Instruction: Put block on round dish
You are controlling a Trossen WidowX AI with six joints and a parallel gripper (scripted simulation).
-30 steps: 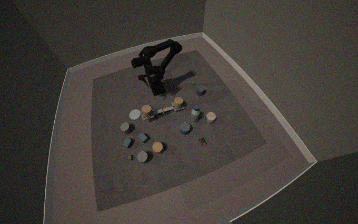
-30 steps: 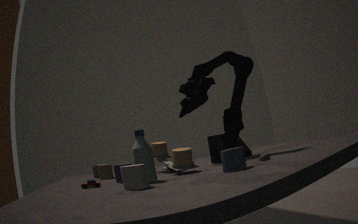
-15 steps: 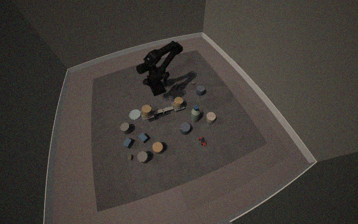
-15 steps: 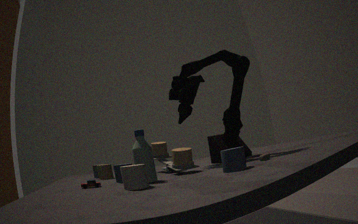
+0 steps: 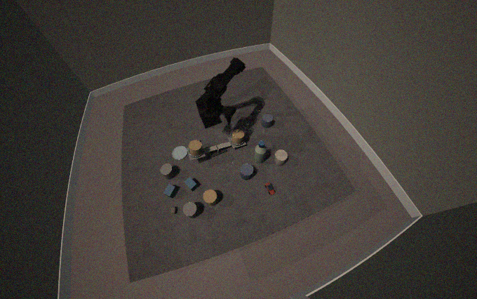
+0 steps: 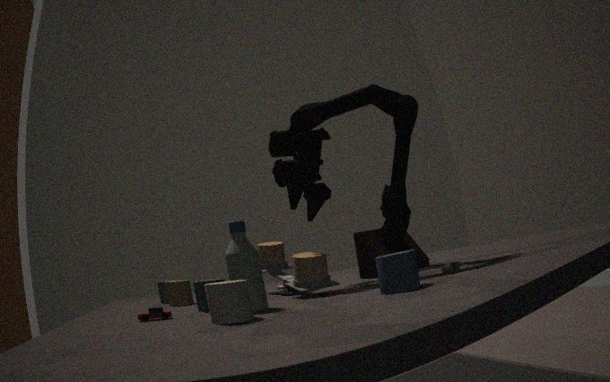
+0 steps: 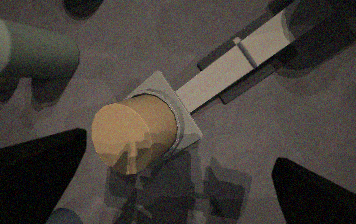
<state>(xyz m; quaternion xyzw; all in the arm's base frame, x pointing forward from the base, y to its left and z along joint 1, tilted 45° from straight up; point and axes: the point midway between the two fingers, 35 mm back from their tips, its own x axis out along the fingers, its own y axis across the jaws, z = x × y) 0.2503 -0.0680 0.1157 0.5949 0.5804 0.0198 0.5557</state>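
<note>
Gripper (image 6: 301, 214) (image 7: 182, 153): two fingers wide open, nothing between, above balance (image 5: 221, 146) (image 6: 288, 282) (image 7: 215, 82) | two smooth, orange, round cups (image 5: 238, 137) (image 6: 310, 269) (image 7: 120, 135) on its ends, block not visible | one pale round dish (image 5: 179, 152) near one end | two blue cubes (image 5: 191, 183) | one bottle (image 5: 260, 154) (image 6: 245, 274) (image 7: 45, 50), blue cap | one red car (image 5: 269, 188) (image 6: 154, 314) | labels cannot be read

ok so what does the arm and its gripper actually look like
The arm looks black all over, with chunky joints and slimmer links between them, on a dark, boxy base. Its gripper has two black fingers, broad at the root and tapering to blunt tips. No markings or cables can be made out in this dim light.
</note>
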